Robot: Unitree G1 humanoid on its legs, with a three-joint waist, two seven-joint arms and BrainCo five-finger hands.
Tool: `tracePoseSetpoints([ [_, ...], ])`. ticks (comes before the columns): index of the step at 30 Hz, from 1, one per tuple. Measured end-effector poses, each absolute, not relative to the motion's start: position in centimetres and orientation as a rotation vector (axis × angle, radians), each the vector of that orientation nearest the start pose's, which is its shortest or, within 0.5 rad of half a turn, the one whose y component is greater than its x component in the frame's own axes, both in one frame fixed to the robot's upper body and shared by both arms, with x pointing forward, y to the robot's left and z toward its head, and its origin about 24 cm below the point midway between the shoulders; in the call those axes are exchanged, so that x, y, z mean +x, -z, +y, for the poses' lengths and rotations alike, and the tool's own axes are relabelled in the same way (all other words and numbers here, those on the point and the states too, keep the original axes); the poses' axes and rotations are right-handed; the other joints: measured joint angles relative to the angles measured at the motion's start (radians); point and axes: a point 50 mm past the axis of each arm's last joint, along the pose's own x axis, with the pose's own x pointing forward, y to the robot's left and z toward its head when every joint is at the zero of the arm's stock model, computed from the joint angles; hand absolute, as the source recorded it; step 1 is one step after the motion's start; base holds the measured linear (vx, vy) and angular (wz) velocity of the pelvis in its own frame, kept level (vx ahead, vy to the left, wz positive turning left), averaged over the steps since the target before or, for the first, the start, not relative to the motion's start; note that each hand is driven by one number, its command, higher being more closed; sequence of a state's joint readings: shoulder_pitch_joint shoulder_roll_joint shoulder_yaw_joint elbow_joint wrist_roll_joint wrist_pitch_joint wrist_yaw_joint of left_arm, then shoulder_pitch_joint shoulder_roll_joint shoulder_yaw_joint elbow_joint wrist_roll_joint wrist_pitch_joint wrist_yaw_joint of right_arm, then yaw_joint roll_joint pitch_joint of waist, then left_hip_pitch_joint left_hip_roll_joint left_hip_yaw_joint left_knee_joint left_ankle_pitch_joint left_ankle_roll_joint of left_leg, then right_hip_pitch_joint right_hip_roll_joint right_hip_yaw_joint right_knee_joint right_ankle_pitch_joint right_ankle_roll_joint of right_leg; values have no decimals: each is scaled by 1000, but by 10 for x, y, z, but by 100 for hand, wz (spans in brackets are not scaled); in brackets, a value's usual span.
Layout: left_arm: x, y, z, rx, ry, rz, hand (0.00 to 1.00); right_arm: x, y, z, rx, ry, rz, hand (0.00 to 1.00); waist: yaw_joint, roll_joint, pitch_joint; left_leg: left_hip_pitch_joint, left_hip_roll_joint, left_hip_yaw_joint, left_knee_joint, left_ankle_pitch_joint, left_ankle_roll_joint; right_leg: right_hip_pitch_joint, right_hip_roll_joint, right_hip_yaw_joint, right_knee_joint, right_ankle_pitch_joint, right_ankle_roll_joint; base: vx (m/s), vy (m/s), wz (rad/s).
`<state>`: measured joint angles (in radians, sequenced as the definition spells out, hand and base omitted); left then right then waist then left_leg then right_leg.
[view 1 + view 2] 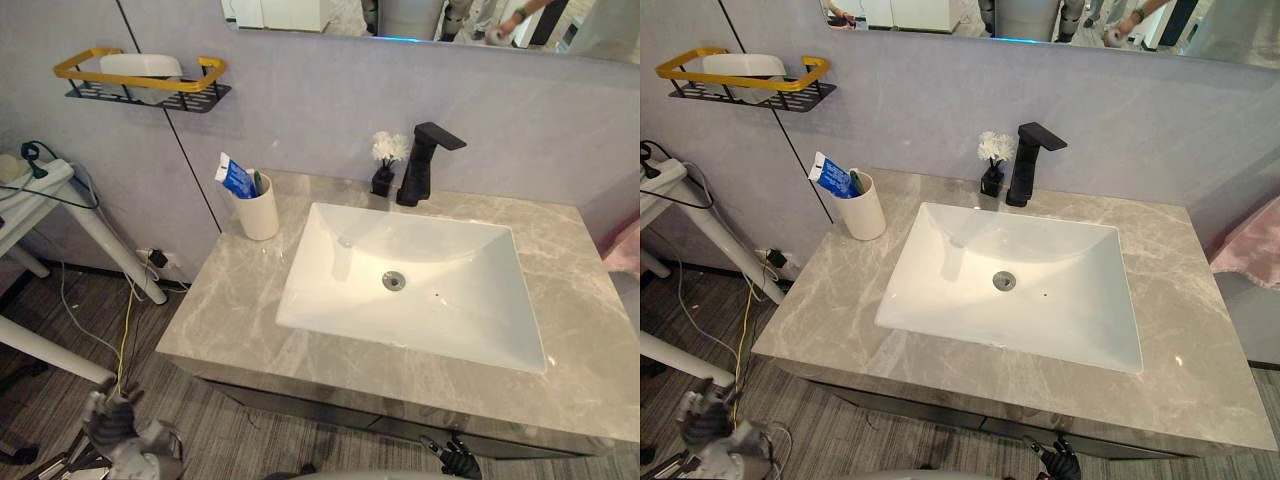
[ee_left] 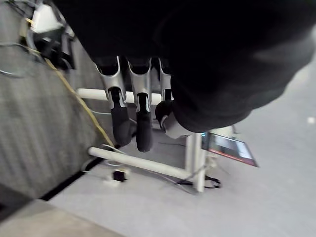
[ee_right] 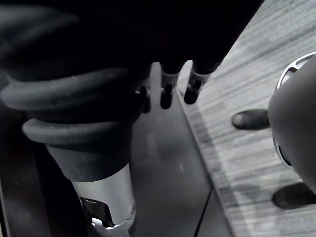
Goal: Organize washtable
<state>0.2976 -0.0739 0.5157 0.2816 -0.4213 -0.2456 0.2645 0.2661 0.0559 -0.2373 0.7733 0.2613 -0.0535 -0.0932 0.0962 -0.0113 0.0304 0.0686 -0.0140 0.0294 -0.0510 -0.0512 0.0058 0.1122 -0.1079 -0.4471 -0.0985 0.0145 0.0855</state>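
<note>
My left robot hand (image 2: 122, 123) is out to the left of the table and my right robot hand (image 3: 167, 95) hangs low, below the front edge, both with fingers slack, holding nothing. The cup (image 1: 260, 212) with the toothpaste tube (image 1: 235, 180) stands upright at the back-left corner, so it's up and forward, way closer to my left one.

Grey veined marble countertop (image 1: 250, 300), white basin (image 1: 420, 290) — black tap (image 1: 420, 165), cream cup (image 1: 258, 212), blue tube (image 1: 234, 178)

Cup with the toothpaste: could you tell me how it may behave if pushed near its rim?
The cup is taller than wide, so it would probably tip rather than slide. Its smooth wall may be slippery. The toothpaste leaning out may shift.
</note>
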Motion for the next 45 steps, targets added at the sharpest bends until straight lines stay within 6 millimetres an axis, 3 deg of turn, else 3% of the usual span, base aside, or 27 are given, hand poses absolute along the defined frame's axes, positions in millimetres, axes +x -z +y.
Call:
tracePoseSetpoints([
  [7, 94, 130, 220, -376, -824, 714, 0, 72, 151, -184, 347, 540, 956, 0, -1, -6, -4, 2, 11, 8, 1, -3, -12, 3, 6, -14, 0, -4, 6, -27, -27, 0],
  [13, 78, 150, 194, -300, -675, 900, 0, 78, 151, -182, 351, 532, 941, 0, -2, -22, -12, -2, 34, 78, 1, -12, -26, -34, 20, 15, 0, 5, 10, 6, -20, -35],
  [18, 88, 153, 189, -171, -510, 941, 0, 92, 152, -178, 336, 491, 936, 0, -6, -24, -12, 9, 53, 148, 2, -24, -44, -66, 41, 93, 0, 14, 1, 52, -27, -47],
  [20, 94, 152, 188, -140, -453, 936, 0, 96, 151, -175, 316, 460, 933, 0, -26, -23, -4, 10, 52, 161, 5, -25, -45, -69, 40, 103, 1, 15, 1, 11, 3, -22],
  [22, 100, 152, 188, -85, -400, 944, 0, 113, 147, -173, 279, 399, 902, 0, -30, -21, 28, -6, 49, 164, 23, -27, -46, -104, 31, 122, 45, 13, 2, -45, 29, -21],
  [25, 112, 148, 188, -29, -331, 916, 0, 127, 143, -174, 249, 359, 874, 0, -29, -28, 58, -44, 36, 135, 35, -25, -44, -153, 22, 156, 103, -7, 4, -79, 37, 4],
  [27, 117, 146, 187, 7, -291, 904, 0, 121, 147, -175, 228, 346, 900, 0, -30, -36, 65, -57, 21, 58, 34, -14, -26, -147, 11, 178, 114, -20, 4, -44, 45, 65],
  [31, 126, 142, 184, 14, -270, 861, 0, 122, 144, -177, 207, 332, 909, 0, -27, -41, 95, -116, -7, -85, 41, 34, -15, -130, -6, 75, 116, -48, -11, -51, -10, 117],
  [32, 134, 139, 182, 8, -266, 828, 0, 113, 143, -181, 200, 350, 901, 0, -24, -37, 115, -138, -3, -126, 51, 50, -20, -134, -14, 35, 117, -49, -12, -40, -26, 128],
  [34, 142, 136, 180, 3, -261, 806, 0, 109, 140, -188, 178, 359, 849, 0, -5, -22, 147, -164, -4, -161, 55, 75, -32, -138, -19, -12, 132, -60, -26, -91, -29, 97],
  [35, 141, 136, 178, 5, -248, 809, 0, 113, 140, -189, 183, 339, 844, 0, -2, -11, 154, -168, -7, -161, 17, 112, -43, -144, -21, -39, 156, -79, -21, -204, -45, 75],
  [36, 141, 136, 174, 5, -233, 808, 0, 117, 140, -190, 180, 332, 838, 0, -6, 1, 151, -169, -2, -155, -12, 110, -45, -152, -15, -62, 169, -85, -24, -214, -27, 83],
  [37, 144, 135, 169, 2, -217, 804, 0, 121, 139, -187, 186, 336, 842, 0, -23, 11, 152, -171, 15, -88, -52, 52, 7, -153, -27, -113, 153, -78, -49, -113, 8, 108],
  [38, 149, 134, 168, 18, -205, 791, 0, 123, 138, -184, 192, 340, 831, 0, -32, -11, 155, -195, 27, 58, 3, 29, 29, -158, -61, -152, 139, -54, -52, -18, 27, 100],
  [40, 150, 134, 165, 30, -187, 791, 0, 130, 136, -181, 184, 317, 815, 0, -41, -4, 152, -208, 73, 254, 157, 28, 31, -190, -112, -188, 210, -64, -50, 67, 63, 77],
  [41, 144, 136, 160, 28, -176, 811, 0, 131, 136, -182, 182, 320, 813, 0, -72, 7, 148, -200, 115, 344, 230, 36, 12, -195, -136, -217, 272, -94, -39, 64, 96, 85],
  [42, 142, 137, 158, 27, -170, 816, 0, 136, 134, -186, 174, 321, 799, 0, -86, 27, 143, -203, 108, 353, 228, 40, 3, -197, -141, -223, 305, -111, -27, -23, 117, 85],
  [45, 140, 138, 151, 77, -103, 822, 0, 141, 134, -185, 186, 327, 800, 0, -87, 44, 138, -143, 86, 403, 49, 71, -5, -192, -135, -274, 292, -92, -18, -97, 141, 55],
])
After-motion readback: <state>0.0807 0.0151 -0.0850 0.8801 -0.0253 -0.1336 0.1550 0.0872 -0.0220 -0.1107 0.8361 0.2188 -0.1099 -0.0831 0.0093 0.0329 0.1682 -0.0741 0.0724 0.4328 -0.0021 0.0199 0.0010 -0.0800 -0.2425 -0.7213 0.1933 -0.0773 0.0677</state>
